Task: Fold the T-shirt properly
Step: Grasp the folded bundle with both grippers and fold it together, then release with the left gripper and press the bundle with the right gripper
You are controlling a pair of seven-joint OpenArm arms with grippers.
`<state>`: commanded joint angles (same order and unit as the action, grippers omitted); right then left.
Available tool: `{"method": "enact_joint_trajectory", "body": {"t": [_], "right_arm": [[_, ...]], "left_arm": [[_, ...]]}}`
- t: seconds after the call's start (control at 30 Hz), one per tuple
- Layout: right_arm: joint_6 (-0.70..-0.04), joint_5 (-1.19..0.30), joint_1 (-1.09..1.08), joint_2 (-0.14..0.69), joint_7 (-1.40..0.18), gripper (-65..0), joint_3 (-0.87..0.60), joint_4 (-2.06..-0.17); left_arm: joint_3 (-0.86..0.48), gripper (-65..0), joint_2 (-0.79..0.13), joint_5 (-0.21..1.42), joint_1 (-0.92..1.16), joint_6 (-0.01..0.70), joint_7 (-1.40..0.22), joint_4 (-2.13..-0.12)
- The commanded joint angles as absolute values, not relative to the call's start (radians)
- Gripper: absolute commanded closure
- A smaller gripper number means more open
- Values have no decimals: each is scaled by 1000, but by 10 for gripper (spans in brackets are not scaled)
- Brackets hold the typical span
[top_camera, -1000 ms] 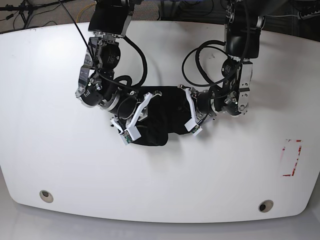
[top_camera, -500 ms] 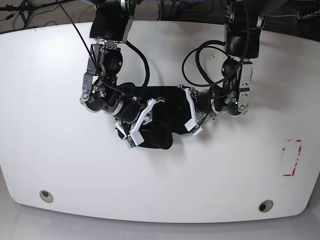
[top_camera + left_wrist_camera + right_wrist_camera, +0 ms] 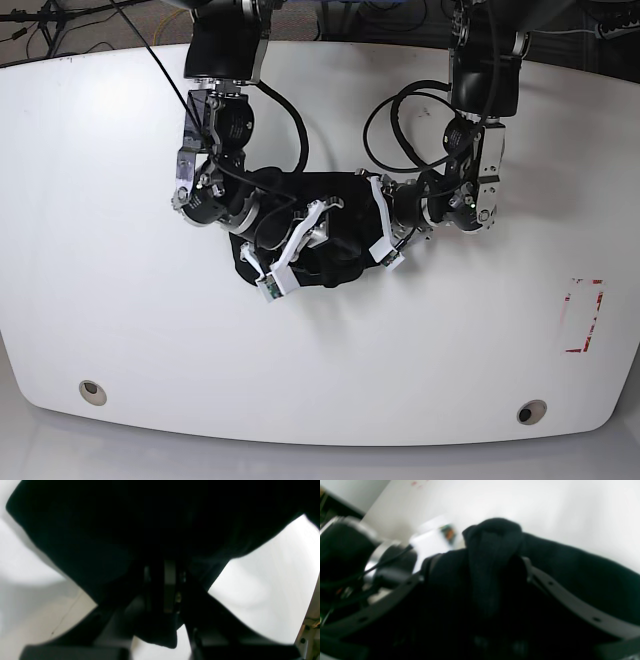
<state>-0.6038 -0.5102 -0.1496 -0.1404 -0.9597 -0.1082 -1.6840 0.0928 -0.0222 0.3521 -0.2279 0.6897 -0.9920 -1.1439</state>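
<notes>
The black T-shirt [image 3: 345, 212] lies bunched in a small heap at the middle of the white table, between my two grippers. My right gripper [image 3: 285, 265] is at the heap's lower left with its white fingers around the cloth. In the right wrist view a raised fold of the T-shirt [image 3: 492, 545] stands between the fingers of the right gripper [image 3: 478, 560], which stands open around it. My left gripper [image 3: 382, 235] is at the heap's right edge. In the left wrist view the T-shirt [image 3: 150, 517] fills the top and the left gripper [image 3: 166, 580] is shut on its edge.
The white table [image 3: 120, 300] extends on all sides of the heap. A red-outlined mark [image 3: 583, 315] lies at the right. Two round holes [image 3: 92, 391] [image 3: 531, 411] sit near the front edge. Black cables loop above the left arm [image 3: 400, 130].
My right gripper has moved rightward toward the left gripper, but the heap is about as wide as before. The left arm has stayed still.
</notes>
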Motion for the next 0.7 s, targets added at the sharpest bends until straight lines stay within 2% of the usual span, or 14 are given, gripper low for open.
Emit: {"method": "enact_joint_trajectory", "body": {"t": [0.13, 0.2, 0.57, 0.7], "right_arm": [[-604, -510, -150, -114, -960, -346, -122, -1724], [-605, -510, -150, -113, -960, -346, -114, -1733], [-607, -501, -159, -125, -924, -346, -82, -1724], [-608, -501, -170, -125, -915, -346, -82, -1689]], "left_arm": [[91, -276, -28, 447, -251, 682, -1006, -1164], [90, -311, -30, 483, -255, 682, -1017, -1173], [5, -368, -33, 588, -303, 682, -1098, -1254], [-30, -368, -81, 642, -332, 682, -1136, -1296]]}}
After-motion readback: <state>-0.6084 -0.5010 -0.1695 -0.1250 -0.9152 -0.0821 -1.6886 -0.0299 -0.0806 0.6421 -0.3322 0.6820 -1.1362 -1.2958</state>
